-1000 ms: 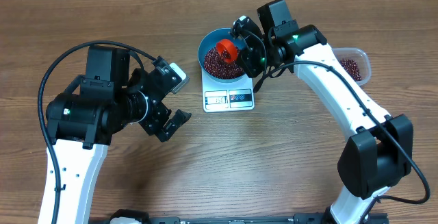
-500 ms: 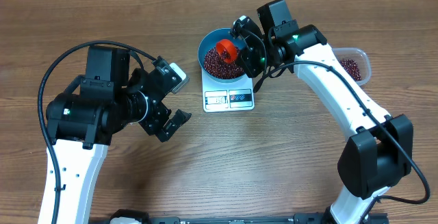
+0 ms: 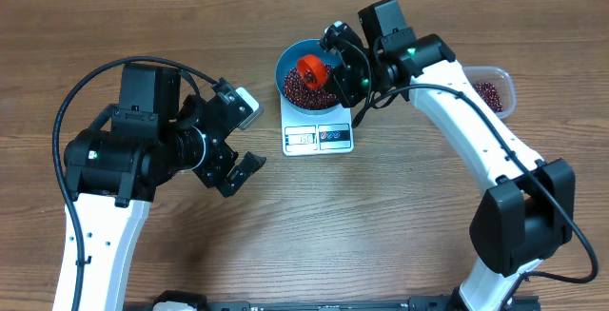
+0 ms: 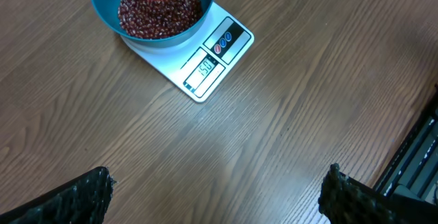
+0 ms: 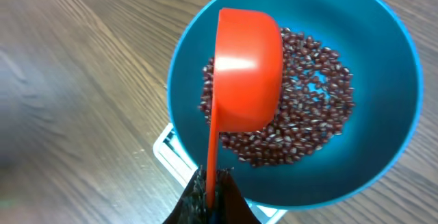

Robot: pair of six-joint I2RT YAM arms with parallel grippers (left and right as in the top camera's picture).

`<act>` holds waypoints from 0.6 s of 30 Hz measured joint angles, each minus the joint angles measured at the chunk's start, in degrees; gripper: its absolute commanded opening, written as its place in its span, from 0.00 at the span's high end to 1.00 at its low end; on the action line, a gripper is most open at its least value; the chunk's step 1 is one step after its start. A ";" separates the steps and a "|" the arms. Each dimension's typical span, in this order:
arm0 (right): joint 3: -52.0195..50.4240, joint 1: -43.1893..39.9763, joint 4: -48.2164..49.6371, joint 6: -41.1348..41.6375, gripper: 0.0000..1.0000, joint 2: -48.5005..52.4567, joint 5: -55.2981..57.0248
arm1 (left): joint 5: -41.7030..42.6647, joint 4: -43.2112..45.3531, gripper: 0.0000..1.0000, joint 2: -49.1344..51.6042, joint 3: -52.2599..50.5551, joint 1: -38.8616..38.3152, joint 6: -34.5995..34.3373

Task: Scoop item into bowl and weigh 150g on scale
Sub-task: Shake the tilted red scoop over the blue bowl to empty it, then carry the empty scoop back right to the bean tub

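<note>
Just ahead of the right gripper (image 5: 211, 193), whose jaws are clamped together on its thin handle, the orange scoop (image 5: 250, 66) hangs tipped on its side above the beans (image 5: 308, 114) heaped in the blue bowl (image 5: 404, 80). The bowl sits on the white scale (image 4: 212, 63), below those jaws. The beans are tiny, hard and loose, so they probably roll and scatter easily. No pinch would hold them, and the stiff scoop handle is the sensible place to grip. Well short of the scale, the left gripper (image 4: 215, 196) hovers with jaws wide apart, holding nothing. The scale's display (image 4: 204, 68) shows digits too small to read surely, and no brand is legible.
</note>
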 measured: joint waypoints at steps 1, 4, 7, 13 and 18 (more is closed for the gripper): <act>0.00 -0.50 0.00 0.61 0.96 0.00 -1.44 | 0.00 -0.07 0.00 0.00 0.00 0.00 0.00; 0.00 -2.19 0.04 1.84 0.96 0.00 -4.35 | 0.00 -0.02 0.00 0.00 0.00 0.00 0.00; 0.00 -4.42 0.04 2.69 0.96 0.00 -7.43 | 0.00 -0.02 0.00 0.00 0.00 0.00 0.00; 0.00 -8.20 -0.31 3.61 0.96 0.00 -14.60 | 0.00 -0.02 0.00 0.00 0.00 0.00 0.00; 0.00 -10.99 -1.68 4.00 0.96 0.00 -17.90 | 0.00 -0.02 0.00 0.00 0.00 0.00 0.00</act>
